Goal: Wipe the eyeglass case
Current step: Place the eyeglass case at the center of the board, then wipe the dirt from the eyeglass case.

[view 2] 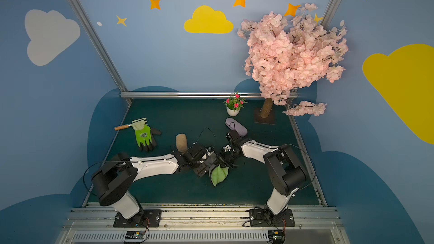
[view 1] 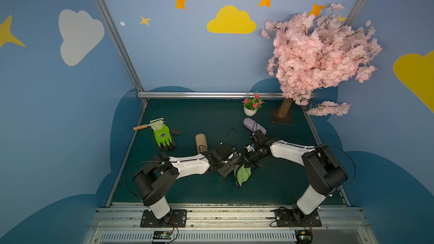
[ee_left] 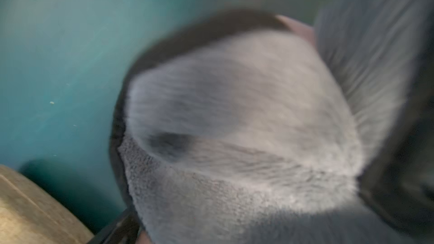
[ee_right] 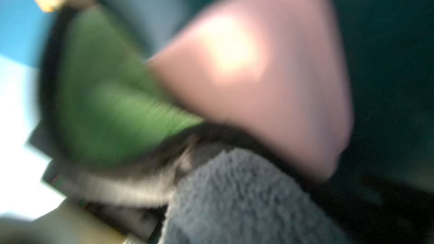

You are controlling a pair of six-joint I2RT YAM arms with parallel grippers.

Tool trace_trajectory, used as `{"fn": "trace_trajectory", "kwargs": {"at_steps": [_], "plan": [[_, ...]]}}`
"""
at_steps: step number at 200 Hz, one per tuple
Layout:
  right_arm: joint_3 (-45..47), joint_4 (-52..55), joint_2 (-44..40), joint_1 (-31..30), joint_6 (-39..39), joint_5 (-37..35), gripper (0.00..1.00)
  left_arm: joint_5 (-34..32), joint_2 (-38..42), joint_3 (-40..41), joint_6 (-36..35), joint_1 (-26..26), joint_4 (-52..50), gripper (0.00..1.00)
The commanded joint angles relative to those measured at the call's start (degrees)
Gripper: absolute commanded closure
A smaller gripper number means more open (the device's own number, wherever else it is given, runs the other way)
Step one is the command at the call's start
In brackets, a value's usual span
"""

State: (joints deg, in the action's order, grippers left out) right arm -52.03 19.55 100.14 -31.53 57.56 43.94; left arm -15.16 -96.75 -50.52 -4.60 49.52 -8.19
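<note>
You had the white pot (view 1: 249, 111) at 1 o'clock by the far edge, with pink flowers (view 1: 253, 102) in it. The dark-rimmed green case (view 1: 243, 174) lay just toward 6 o'clock of the table's centre, where both grippers met. Your right gripper (view 1: 246, 159) was pressed together on the grey cloth (ee_right: 234, 195), which lay against that case. Whether your left gripper (view 1: 229, 164) was spread could not be told. A purple case (view 1: 254, 125) sat at 1 o'clock and a tan case (view 1: 201, 142) at 10.

Right pincer (view 1: 248, 161) closed beside left pincer (view 1: 231, 166).
</note>
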Motion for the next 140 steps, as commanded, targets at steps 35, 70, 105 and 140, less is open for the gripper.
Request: {"fn": "trace_trajectory", "kwargs": {"at_steps": [35, 70, 105, 140], "plan": [[0.1, 5.9, 6.1, 5.1, -7.0, -4.8, 1.0, 1.5, 10.2, 4.8, 3.5, -2.0, -1.3, 0.0], [0.6, 5.3, 8.4, 5.5, -9.8, -7.0, 1.0, 15.1, 9.9, 4.2, 0.7, -7.6, -2.5, 0.0], [-0.6, 4.8, 7.3, 5.5, -11.2, -6.2, 1.0, 15.6, 2.4, -4.3, -4.5, -7.5, -11.3, 0.0], [-3.1, 4.1, 3.0, 5.9, -11.0, -4.0, 1.0, 18.0, -1.9, -8.5, -8.2, -7.3, -16.3, 0.0]]}}
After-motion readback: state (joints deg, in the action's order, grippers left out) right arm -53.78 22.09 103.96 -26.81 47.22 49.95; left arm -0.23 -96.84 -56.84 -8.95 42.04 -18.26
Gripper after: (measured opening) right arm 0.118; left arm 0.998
